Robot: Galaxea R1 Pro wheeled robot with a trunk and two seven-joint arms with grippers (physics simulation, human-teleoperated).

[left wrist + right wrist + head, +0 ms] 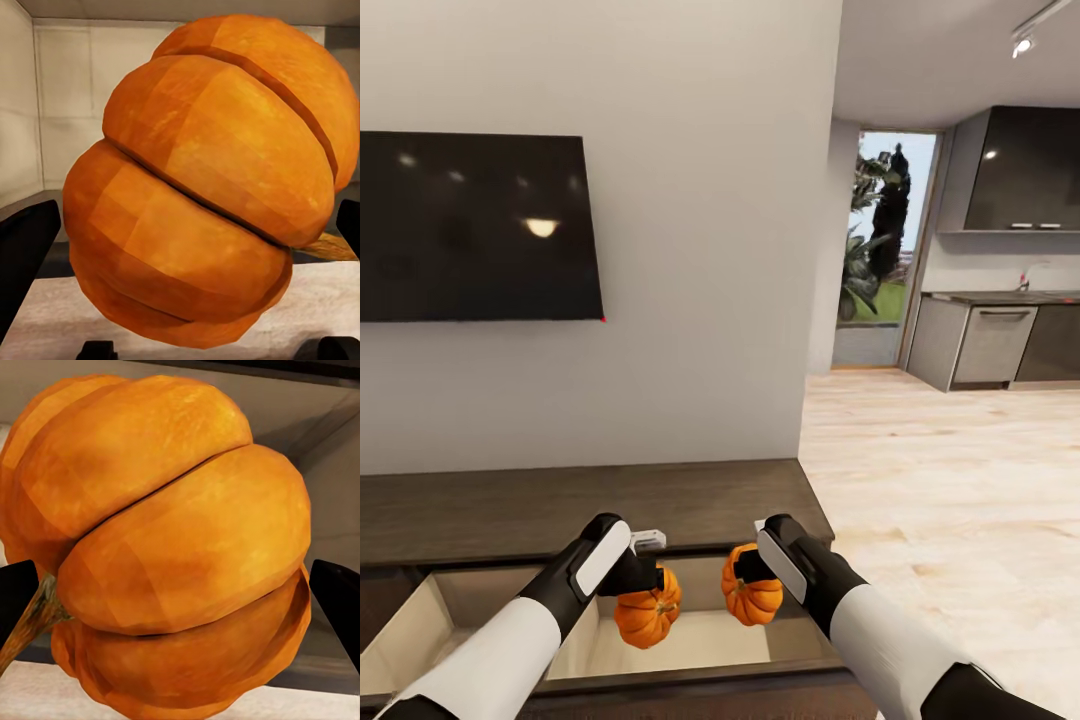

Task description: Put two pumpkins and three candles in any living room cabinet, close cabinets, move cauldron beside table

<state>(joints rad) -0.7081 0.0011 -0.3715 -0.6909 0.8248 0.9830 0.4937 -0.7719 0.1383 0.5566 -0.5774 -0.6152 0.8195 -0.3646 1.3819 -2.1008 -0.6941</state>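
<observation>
The pumpkin (202, 187) sits tilted between the two dark fingers (26, 259) of the left gripper (191, 247), one at each side. Its brown stem (330, 246) points sideways. Below lies the pale drawer floor (45, 330); pale inner walls (67, 97) stand behind.

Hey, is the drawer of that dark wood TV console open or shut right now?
Open. The drawer is pulled out from the cabinet, its pale inside floor showing, with both pumpkins held above it.
</observation>
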